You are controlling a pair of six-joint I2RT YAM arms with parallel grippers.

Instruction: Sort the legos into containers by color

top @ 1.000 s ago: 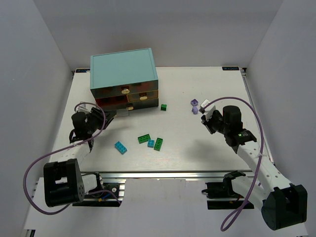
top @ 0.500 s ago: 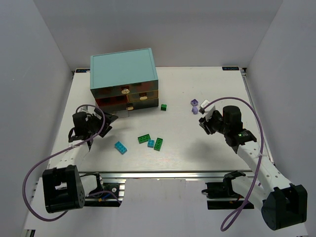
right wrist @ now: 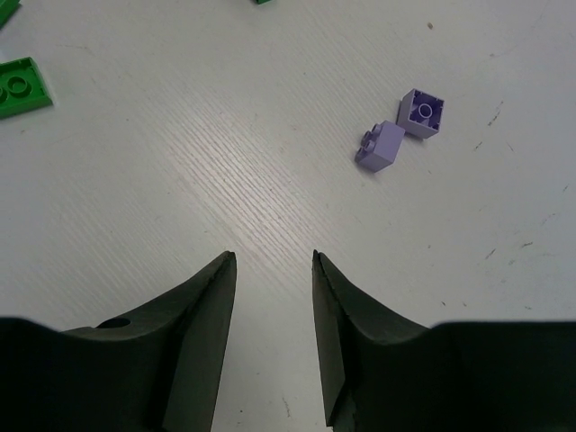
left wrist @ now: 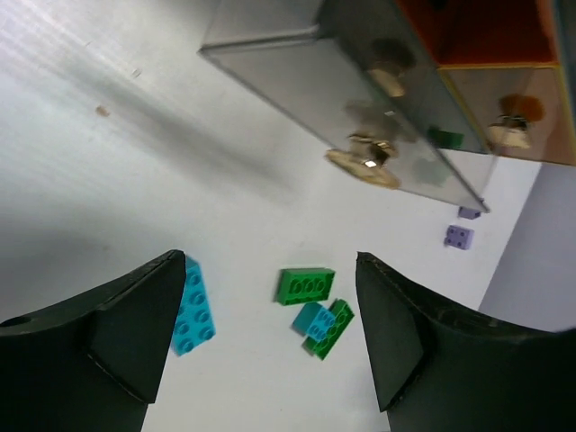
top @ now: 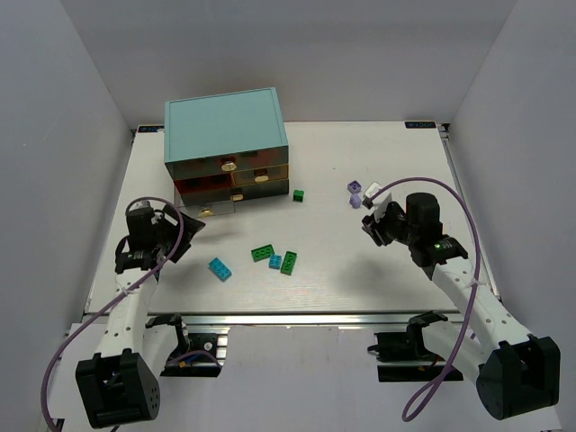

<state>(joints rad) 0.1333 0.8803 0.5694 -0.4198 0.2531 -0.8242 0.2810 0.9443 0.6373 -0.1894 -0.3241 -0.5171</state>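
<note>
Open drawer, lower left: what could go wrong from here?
1. The drawer looks only partly pulled out, so a dropped brick might miss it.
2. The small blue brick sits against a green brick; grabbing one may drag the other.
3. The purple bricks lie nearly touching, so the right tool may nudge one away.

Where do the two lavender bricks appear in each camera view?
Top external: the lavender bricks lie right of centre.
Left wrist: lavender bricks, small, at the far right.
Right wrist: lavender bricks, upper right.
Shared landmark: the green bricks, low centre for the left wrist, left edge for the right wrist.
</note>
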